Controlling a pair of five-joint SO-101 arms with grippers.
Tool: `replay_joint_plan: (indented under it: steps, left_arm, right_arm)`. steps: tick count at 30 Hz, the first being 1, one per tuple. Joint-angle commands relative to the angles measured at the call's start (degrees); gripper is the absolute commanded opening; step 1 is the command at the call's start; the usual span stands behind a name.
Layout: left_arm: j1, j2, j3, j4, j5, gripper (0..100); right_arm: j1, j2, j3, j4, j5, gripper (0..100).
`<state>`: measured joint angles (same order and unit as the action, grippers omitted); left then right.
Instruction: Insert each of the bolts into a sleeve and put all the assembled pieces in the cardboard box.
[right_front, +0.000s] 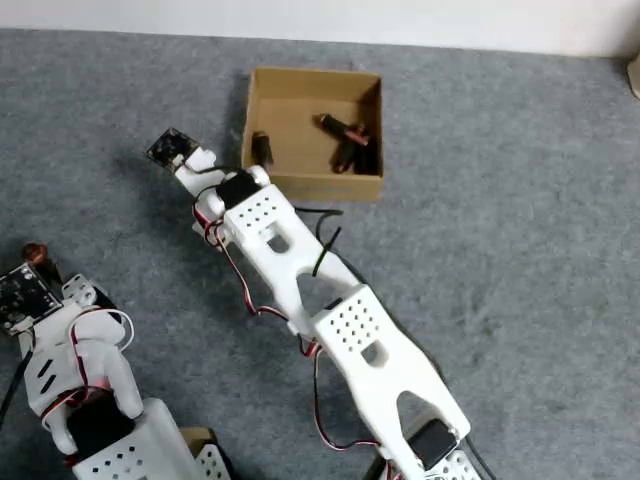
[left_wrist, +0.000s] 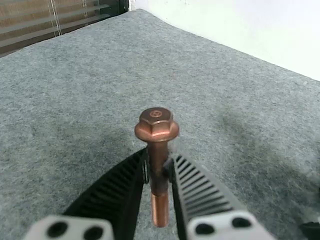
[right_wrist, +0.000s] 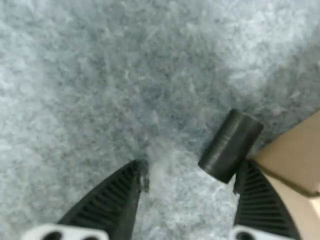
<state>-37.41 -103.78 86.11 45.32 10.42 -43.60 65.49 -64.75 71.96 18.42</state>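
Observation:
My left gripper (left_wrist: 158, 161) is shut on the shank of a copper bolt (left_wrist: 157, 131), with the hex head standing up above the fingers. In the high view this bolt (right_front: 35, 251) is at the table's left edge. My right gripper (right_wrist: 190, 170) is open over the carpet by the left front corner of the cardboard box (right_front: 312, 185). A black sleeve (right_wrist: 231, 145) lies close to one finger (right_wrist: 255, 195), against the cardboard edge (right_wrist: 290, 155). In the high view the sleeve (right_front: 261, 148) is hidden under the right gripper. Dark assembled pieces (right_front: 347, 141) lie in the box.
Grey carpet covers the table, with open room to the right of the box and of the middle arm (right_front: 340, 310). Red and black cables (right_front: 250, 290) hang beside that arm. A white wall runs along the far edge.

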Motion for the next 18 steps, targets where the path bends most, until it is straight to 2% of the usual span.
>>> replay_joint_plan:
  steps: [1, 5, 11, 18]
  left_arm:
    - [1.10, -0.84, -0.92, -2.02, 0.18, 1]
    - [1.10, -0.84, -0.92, -2.02, 0.18, 1]
    - [1.10, -0.84, -0.92, -2.02, 0.18, 1]
    - [1.10, -0.84, -0.92, -2.02, 0.18, 1]
  right_arm:
    - [1.80, 0.04, -0.22, -1.63, -0.62, 24.9]
    - [1.19, 0.22, -0.22, -1.63, -1.14, 23.8]
    - [1.71, 0.13, -0.22, -5.76, -12.75, 4.6]
    - [1.98, 0.13, -0.22, -5.67, -14.07, 3.4]
